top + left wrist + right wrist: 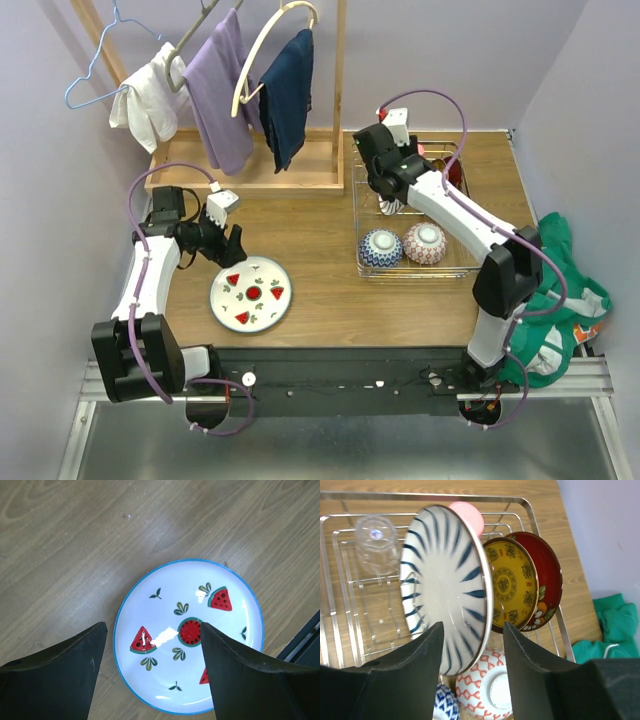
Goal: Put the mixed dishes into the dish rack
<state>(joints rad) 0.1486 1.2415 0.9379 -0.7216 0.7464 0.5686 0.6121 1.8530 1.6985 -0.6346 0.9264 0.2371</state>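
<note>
Nearest to me, by the arm bases, a white watermelon plate [250, 292] with a blue rim is lying flat on the wooden table [320, 300], outside the dish rack [365, 272]. The left claw [152, 627] is hanging just above that plate's left side. Its fingers [65, 675] are spread wide and gripping nothing.

Off the table's right edge, a green bag [560, 290] is slumping beside the right arm.

Further in, the rack is sitting on the table's right half. At its near end the blue-white bowl [380, 247] and the red-pink bowl [425, 242] are resting upside down, side by side. The right arm is reaching over them into the far half of the rack.

The right claw [472, 626] is straddling the lower rim of the striped plate [445, 585], which is standing on edge. Its fingers are parted, with a sliver of space showing at the right-hand one, so it is not clamping the plate.

Crowding that plate on its right, a yellow-centred plate [512, 585] and then the red floral plate [547, 575] are leaning on edge. To its left, a clear glass [375, 542] is standing mouth down. The pink cup [468, 515] is peeking out behind the striped plate's top.

Farthest off, to the left of the rack, a wooden tray [240, 178] is lying under hangers carrying a white cloth [150, 100], a purple garment [220, 90] and a navy one [288, 95].
</note>
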